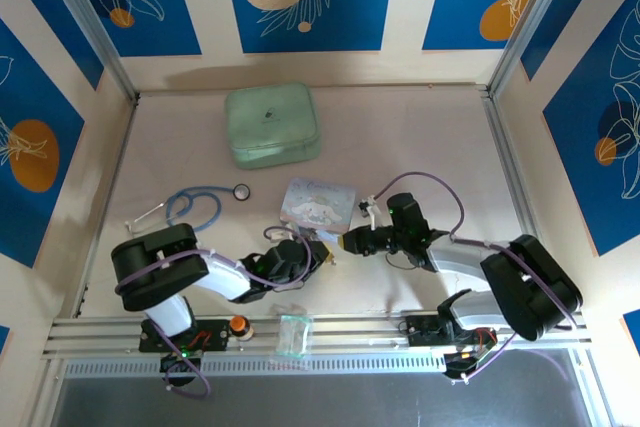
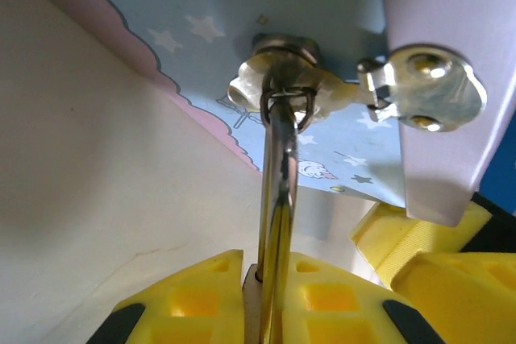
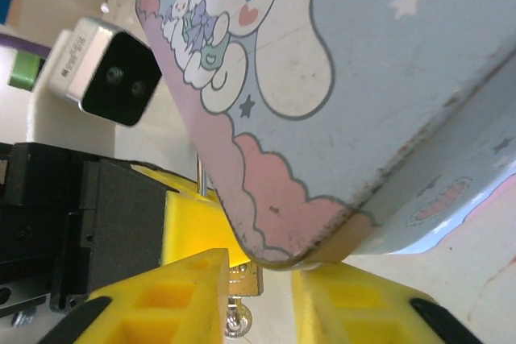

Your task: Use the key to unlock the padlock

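Clamping tight, the left gripper's [image 2: 264, 267] jaws pinch the padlock [image 2: 251, 300] beside the lavender tin [image 1: 318, 202]. The key [image 2: 427, 86] sits on a ring [image 2: 287, 102] just beyond. Right gripper [image 3: 260, 271] crowds in, tin corner hiding its jaws: can't tell.

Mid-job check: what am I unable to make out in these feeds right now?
1. Right wrist: the left gripper's yellow fingers cover most of the brass piece between the fingers of the right gripper, hiding any keyhole.
2. Left wrist: the left gripper pinches a metal strip seen edge-on; padlock or key, unclear.
3. Top external: where the grippers meet, everything is too small.
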